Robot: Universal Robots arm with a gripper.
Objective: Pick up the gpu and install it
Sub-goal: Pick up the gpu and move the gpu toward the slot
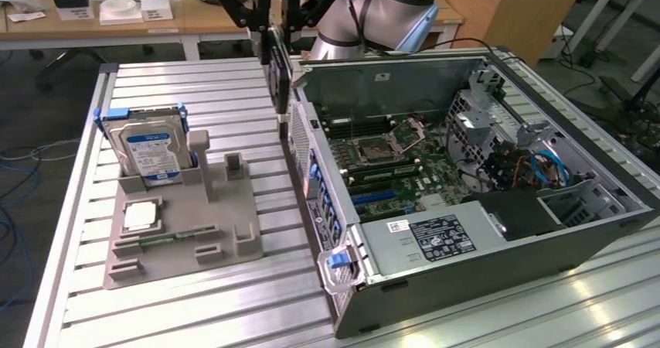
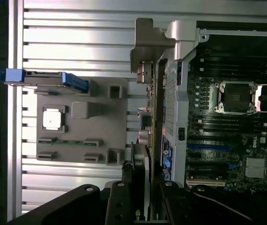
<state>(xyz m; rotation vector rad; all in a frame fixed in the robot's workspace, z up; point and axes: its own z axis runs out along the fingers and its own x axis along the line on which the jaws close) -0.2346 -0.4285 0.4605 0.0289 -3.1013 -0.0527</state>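
Finding: the gripper (image 1: 277,23) has its fingers (image 2: 118,202) clamped on the gpu (image 1: 277,66). The card hangs in the air over the computer case (image 1: 484,274), at the case wall that faces the grey fixture (image 1: 196,232), and it touches neither.

Risks, in our judgement:
- The card's lower end sits close to that case wall. If it came down slightly off line, the bracket could strike the sheet metal and be levered in the grip.
- The hold is on one end only, so a knock could swing the free end or let the card slip.
- The blue slots (image 1: 376,197) on the motherboard inside the case lie well away from the card's present line. Any tilt carried across could seat the edge connector crooked or scrape nearby parts.

Appearance of the card: it is thin, dark and rectangular and hangs upright, nearly edge-on to the exterior view. In the wrist view we see its narrow black edge (image 2: 139,168) running away from the fingers to a silver bracket (image 2: 147,42) at the far end. We cannot make out the fan face.
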